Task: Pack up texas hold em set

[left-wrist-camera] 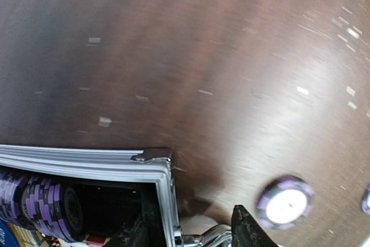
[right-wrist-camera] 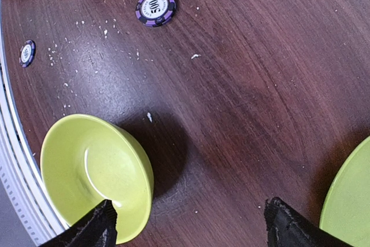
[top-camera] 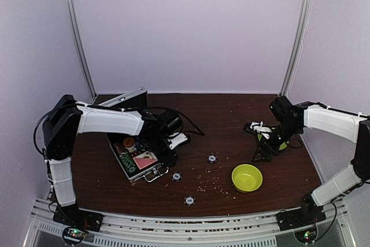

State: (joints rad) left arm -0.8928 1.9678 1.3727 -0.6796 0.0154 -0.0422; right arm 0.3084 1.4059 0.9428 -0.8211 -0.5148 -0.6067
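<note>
At left centre of the overhead view, open and black-lined, lid tipped back toward the upper left: silver case (top-camera: 136,159), already stocked with a row of purple chips (left-wrist-camera: 37,205) and a red-backed card deck (top-camera: 145,160). Poised over its right-hand corner, left gripper (top-camera: 176,139) — fingers visible only as dark tips at the bottom edge of the wrist view, either side of the rim near the metal handle (left-wrist-camera: 202,238); pinching or merely straddling, impossible to tell. Scattered across lower centre of the dark table (top-camera: 231,114), well apart: three loose chips (top-camera: 177,176), probably next for collection. Parked at right, just up from the lime-green bowl (top-camera: 247,177) and beside a lime-green plate (right-wrist-camera: 352,201), right gripper (right-wrist-camera: 189,209) — spread wide, nothing between the pads, likely held clear to give the left arm room. Only a little bare wood between nearest chip and case; bowl, pale crumbs (top-camera: 203,186) and the near rail (top-camera: 191,224) the other limits.
</note>
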